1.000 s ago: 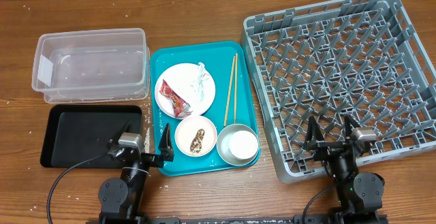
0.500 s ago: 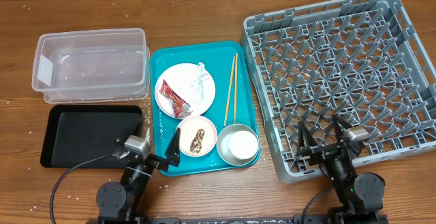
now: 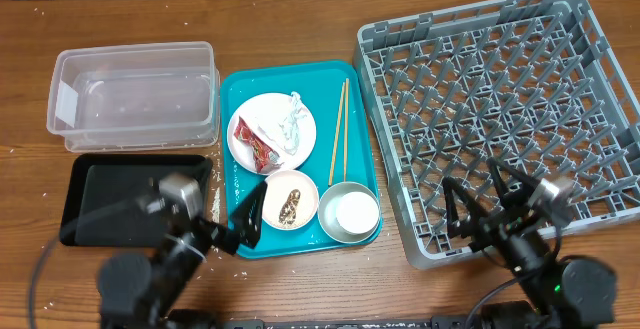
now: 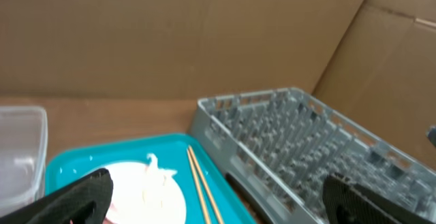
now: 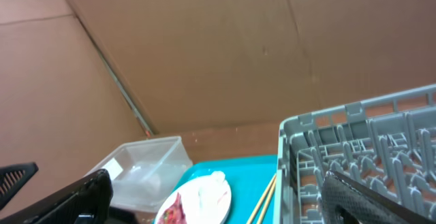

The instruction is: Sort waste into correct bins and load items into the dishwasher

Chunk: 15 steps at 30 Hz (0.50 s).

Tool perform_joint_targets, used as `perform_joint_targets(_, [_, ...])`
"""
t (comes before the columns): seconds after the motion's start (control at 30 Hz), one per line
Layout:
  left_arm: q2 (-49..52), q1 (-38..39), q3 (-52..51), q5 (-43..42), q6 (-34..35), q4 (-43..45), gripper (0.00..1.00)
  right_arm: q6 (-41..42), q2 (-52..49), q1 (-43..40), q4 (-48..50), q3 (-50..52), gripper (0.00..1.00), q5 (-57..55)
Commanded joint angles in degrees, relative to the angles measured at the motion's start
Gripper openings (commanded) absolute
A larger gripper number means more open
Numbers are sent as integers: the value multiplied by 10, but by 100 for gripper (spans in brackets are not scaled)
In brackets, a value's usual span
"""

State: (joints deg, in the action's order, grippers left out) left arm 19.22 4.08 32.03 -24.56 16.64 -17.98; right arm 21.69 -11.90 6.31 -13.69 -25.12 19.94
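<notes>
Nearest of all, the left gripper (image 3: 232, 224) is seen just above the near left corner of the teal tray (image 3: 232, 87). Its jaws are spread wide and nothing is held in them. The right gripper (image 3: 480, 204) is seen well to the right of the teal tray, over the near edge of the grey dish rack (image 3: 500, 99). Its jaws are spread wide too, and nothing is held. On the near part of the teal tray, a white bowl (image 3: 268, 194) is found with brown food scraps (image 3: 290, 207) in it. Just to its right, a pale grey bowl (image 3: 330, 219) is found, and a small white cup (image 3: 357, 209) is set inside it. Further back on the teal tray, a round white plate (image 3: 265, 114) is placed. A crumpled red wrapper (image 3: 255, 144) and a crumpled white tissue (image 3: 293, 117) are laid on the plate. The wooden chopsticks (image 3: 338, 131) are laid along the right side of the teal tray, between the plate and the rack. The black tray (image 3: 100, 184) is placed left of the teal tray, at the near end. The clear tub (image 3: 135, 94) is placed left of the teal tray, at the far end. The rack is set close beside the teal tray on the right.
</notes>
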Motion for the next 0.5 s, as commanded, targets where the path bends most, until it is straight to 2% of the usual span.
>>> perform_joint_targets(0.0, [144, -3, 145, -59, -10, -76, 100, 4, -109, -4, -85, -116, 100, 0])
perform_joint_targets(0.13, [294, -3, 293, -149, -27, -189, 100, -2, -231, -4, -196, -241, 100, -8])
perform_joint_targets(0.23, [376, -3, 360, -201, -18, -234, 100, -13, -303, -4, -258, -313, 100, -8])
perform_joint_targets(0.33, [441, -3, 379, -301, 13, -250, 100, -13, -359, -4, -284, -354, 100, 15])
perform_joint_targets(0.43, [488, 3, 379, -302, 10, -271, 99, -19, -387, -4, -285, -357, 100, 37])
perform_joint_targets(0.47, [500, 9, 379, -285, 9, -286, 92, -21, -394, -4, -287, -357, 100, 37])
